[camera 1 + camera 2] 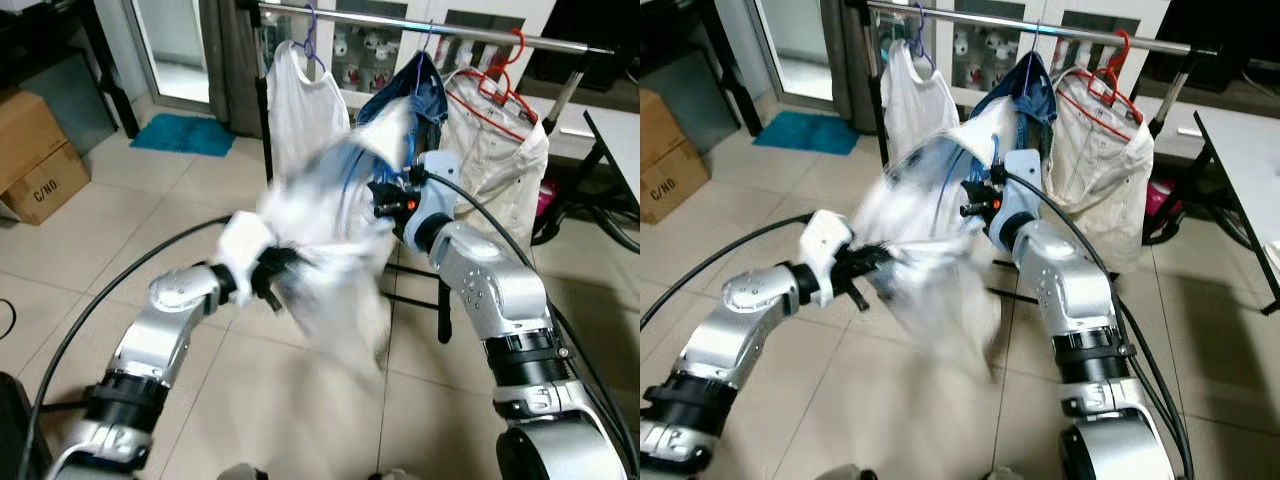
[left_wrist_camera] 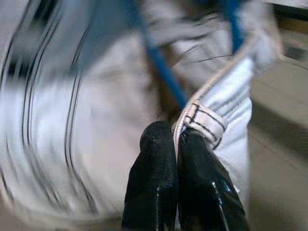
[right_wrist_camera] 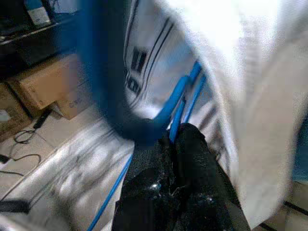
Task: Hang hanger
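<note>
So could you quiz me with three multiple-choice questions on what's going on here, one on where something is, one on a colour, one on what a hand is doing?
1. Where does the denim garment hang?
A. on the rail, between the white top and the cream shirt
B. on the floor
C. on the cardboard box

2. What colour is the hanger inside the white striped garment?
A. red
B. blue
C. purple

3. What is the left hand doing?
A. hanging open
B. shut on the garment's edge
C. touching the rail

Answers: 1 A, it hangs mid-rail. 2 B, blue bars show at the right hand. 3 B, both fingers pinch the hem.
</note>
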Robot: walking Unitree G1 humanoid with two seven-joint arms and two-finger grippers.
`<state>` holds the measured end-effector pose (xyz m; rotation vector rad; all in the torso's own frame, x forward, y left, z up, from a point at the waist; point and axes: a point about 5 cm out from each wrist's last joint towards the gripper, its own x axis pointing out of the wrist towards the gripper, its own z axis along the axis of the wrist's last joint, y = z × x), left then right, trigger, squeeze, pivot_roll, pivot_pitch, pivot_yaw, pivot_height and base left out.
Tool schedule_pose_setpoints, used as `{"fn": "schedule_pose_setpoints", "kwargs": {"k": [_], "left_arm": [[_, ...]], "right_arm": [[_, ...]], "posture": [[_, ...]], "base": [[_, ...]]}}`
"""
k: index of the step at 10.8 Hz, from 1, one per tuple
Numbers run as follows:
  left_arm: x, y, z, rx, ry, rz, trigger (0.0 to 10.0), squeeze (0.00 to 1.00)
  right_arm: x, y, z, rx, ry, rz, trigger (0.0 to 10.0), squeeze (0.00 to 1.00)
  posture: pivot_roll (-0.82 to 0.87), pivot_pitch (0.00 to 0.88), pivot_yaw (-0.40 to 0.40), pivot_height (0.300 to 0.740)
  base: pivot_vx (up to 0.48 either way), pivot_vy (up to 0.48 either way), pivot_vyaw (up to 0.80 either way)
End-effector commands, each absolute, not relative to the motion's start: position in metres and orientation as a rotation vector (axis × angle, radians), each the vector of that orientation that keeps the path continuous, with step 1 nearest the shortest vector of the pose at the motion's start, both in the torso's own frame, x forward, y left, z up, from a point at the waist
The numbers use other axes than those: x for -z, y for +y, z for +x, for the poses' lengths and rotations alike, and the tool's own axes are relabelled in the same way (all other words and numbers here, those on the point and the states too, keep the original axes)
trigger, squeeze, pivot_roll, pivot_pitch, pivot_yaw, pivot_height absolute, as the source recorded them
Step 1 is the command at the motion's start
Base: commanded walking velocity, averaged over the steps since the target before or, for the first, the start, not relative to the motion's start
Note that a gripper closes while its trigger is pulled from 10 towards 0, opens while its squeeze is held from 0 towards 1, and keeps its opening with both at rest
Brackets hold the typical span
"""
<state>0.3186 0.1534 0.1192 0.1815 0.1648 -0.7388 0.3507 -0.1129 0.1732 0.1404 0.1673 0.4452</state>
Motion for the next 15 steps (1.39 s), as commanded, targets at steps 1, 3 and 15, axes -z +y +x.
{"fn": "schedule_pose_setpoints", "kwargs": {"k": [1, 3, 15], "left_arm": [[-0.123, 0.179, 0.325, 0.595, 0.155, 0.196, 0.0, 0.00], [-0.112, 0.174, 0.325, 0.626, 0.184, 0.231, 0.0, 0.00], [-0.161, 0.052, 0.326, 1.200, -0.075, 0.273, 0.9, 0.00]], "right_arm": [[-0.181, -0.133, 0.352, -0.381, 0.126, 0.107, 10.0, 0.00], [-0.178, -0.130, 0.347, -0.415, 0.134, 0.103, 10.0, 0.00], [-0.132, -0.116, 0.349, -0.420, 0.357, -0.070, 10.0, 0.00]], "posture": [[-0.08, 0.000, 0.013, 0.740], [-0.08, 0.000, 0.017, 0.740], [-0.08, 0.010, 0.012, 0.740]], "base": [[0.000, 0.000, 0.00], [0.000, 0.000, 0.00], [0.000, 0.000, 0.00]]}}
